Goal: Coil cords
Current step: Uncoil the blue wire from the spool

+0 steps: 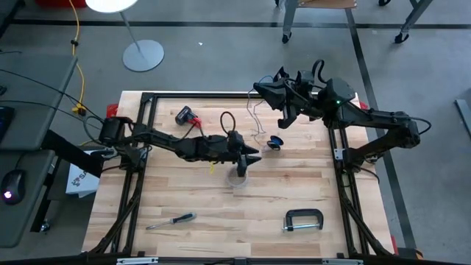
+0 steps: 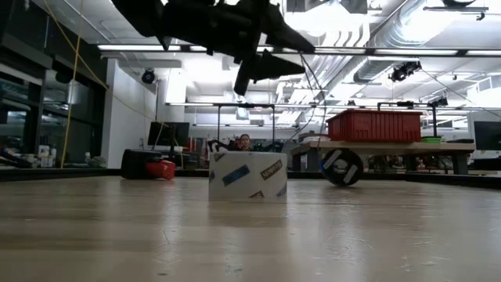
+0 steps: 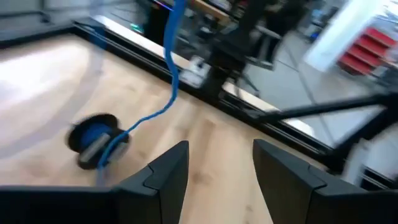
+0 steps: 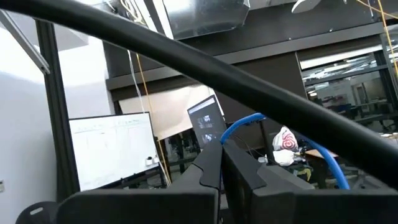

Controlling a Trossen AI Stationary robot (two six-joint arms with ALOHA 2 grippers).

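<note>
Two tools share this step. Toward the middle of the bench, the left tool [image 1: 249, 156] hangs with its fingers [image 3: 166, 172] spread and nothing between them, just beside the blue cord's spool [image 3: 94, 138], which lies on the wood. From that spool the blue cord [image 3: 171, 74] climbs toward the middle of the far edge, where the right tool [image 4: 222, 163] is raised and clenched on the cord, pinching it high above the bench. To coil well, my judgement is that the right tool should keep the line lightly taut while the left tool comes in low beside the spool, guiding even loops without dragging the spool across the boards. The blue cord [image 1: 255, 118] shows as thin loops hanging below the right arm; where it ends I cannot tell. A round white object [image 2: 247, 175] blocks part of the low view, and the left wrist view is blurred, so how much cord is wound stays unclear.
</note>
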